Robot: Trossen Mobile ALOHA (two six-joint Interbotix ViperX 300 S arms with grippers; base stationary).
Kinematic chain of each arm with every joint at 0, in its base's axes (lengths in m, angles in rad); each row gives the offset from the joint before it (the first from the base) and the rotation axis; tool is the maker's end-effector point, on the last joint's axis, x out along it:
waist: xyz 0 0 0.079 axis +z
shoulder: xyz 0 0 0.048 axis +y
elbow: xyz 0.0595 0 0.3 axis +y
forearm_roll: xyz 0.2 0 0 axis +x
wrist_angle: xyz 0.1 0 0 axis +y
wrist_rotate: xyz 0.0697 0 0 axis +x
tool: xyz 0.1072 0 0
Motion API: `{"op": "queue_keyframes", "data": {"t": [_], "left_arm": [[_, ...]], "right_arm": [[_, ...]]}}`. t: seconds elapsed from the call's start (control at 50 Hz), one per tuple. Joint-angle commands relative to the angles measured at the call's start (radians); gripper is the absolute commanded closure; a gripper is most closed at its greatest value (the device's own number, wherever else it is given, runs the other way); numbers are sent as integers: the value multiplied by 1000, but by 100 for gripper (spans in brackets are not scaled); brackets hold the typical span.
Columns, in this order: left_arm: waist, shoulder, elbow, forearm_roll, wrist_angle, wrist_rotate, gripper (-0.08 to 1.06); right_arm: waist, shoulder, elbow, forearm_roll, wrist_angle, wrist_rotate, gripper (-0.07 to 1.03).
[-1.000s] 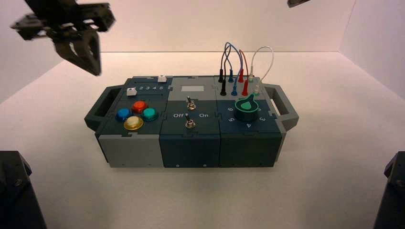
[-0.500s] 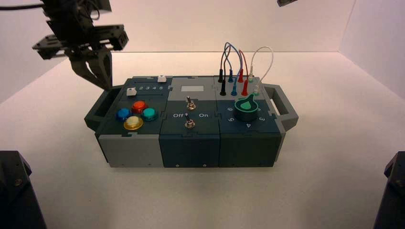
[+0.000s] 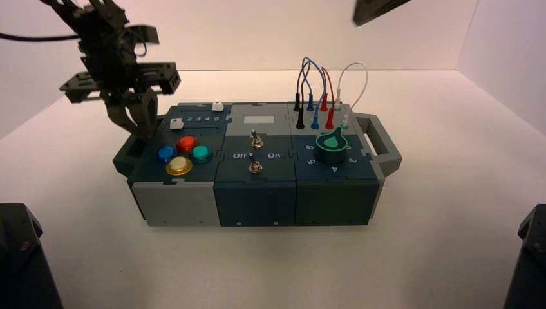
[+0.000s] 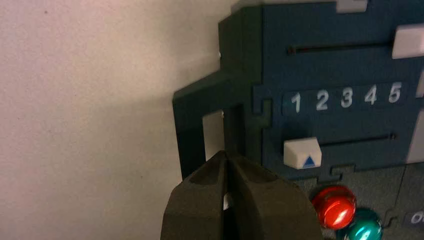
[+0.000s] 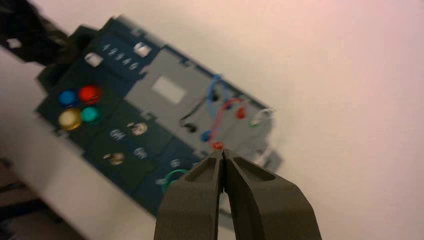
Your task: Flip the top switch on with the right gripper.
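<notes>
The top switch (image 3: 255, 137) is a tiny silver toggle in the box's middle panel, behind the "Off / On" lettering; it also shows in the right wrist view (image 5: 139, 129), blurred. My right gripper (image 5: 222, 152) is shut and empty, high above the box's far right side and well away from the switch. Only a dark part of it (image 3: 378, 8) shows at the top edge of the high view. My left gripper (image 3: 141, 129) is shut and empty, low over the box's left handle (image 4: 192, 125) beside the sliders.
A second silver toggle (image 3: 255, 167) sits in front of the top one. Coloured buttons (image 3: 183, 154) lie on the left, a green-topped knob (image 3: 333, 147) and plugged wires (image 3: 322, 96) on the right. White slider caps (image 4: 301, 152) are near my left fingers.
My left gripper has come down and to the right, from high at the left to just over the box's left handle. A part of my right arm has dropped further into view at the top.
</notes>
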Motion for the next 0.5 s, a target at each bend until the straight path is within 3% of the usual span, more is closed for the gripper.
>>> {"op": "queue_keyframes", "data": {"t": [0.02,0.22,0.26,0.36,0.5], "left_arm": [[-2,32,-12,5,-20,5,101],[-3,101,-28,11,-48,11,101],[-3,126,-34,14,-51,14,101],[-2,149,-49,14,-37,14,101],[-2,163,-58,14,-26,14,101]], "right_arm": [[41,25,-63,44,38,8,99],[95,94,-124,118,98,35,99],[103,117,-144,140,121,60,99],[112,147,-169,156,141,87,99],[123,201,-202,158,153,152,99]]}}
